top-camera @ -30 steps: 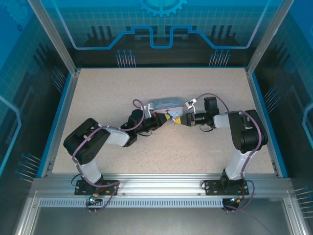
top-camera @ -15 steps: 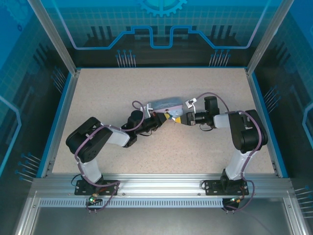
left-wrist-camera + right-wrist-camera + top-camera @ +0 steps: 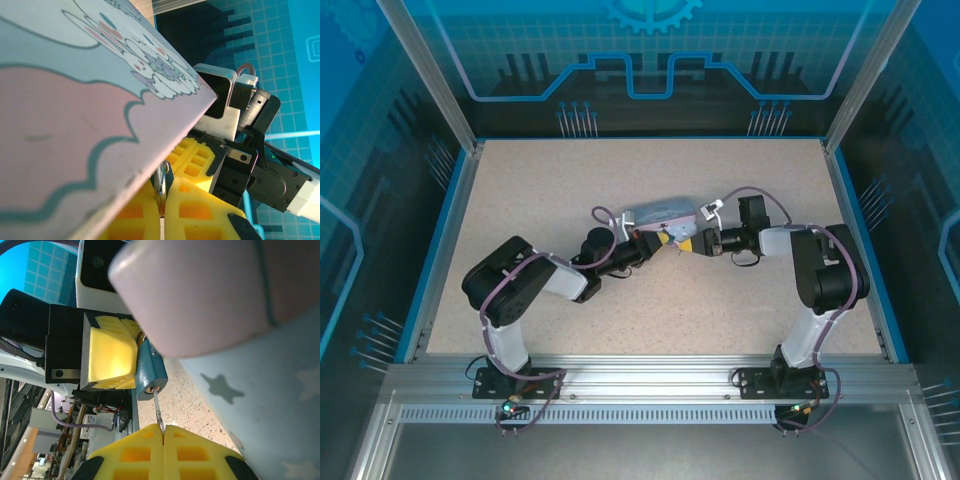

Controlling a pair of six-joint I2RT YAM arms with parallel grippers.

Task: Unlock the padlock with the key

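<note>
At the middle of the table [image 3: 570, 190], close beside the tin [image 3: 250, 390], held the padlock [image 3: 150, 371] in the left gripper [image 3: 161, 212], jaws closed tight on it. Pinched the key [image 3: 157, 412] in the right gripper [image 3: 162, 437], jaws closed on it, tip at the padlock's keyhole.

Arms reach inward, low; left tool [image 3: 657, 240], right tool [image 3: 686, 245] clamped, tips nearly meeting.

Teal padlock [image 3: 150, 372] (pale-blue tin [image 3: 272, 382], starred)
</note>
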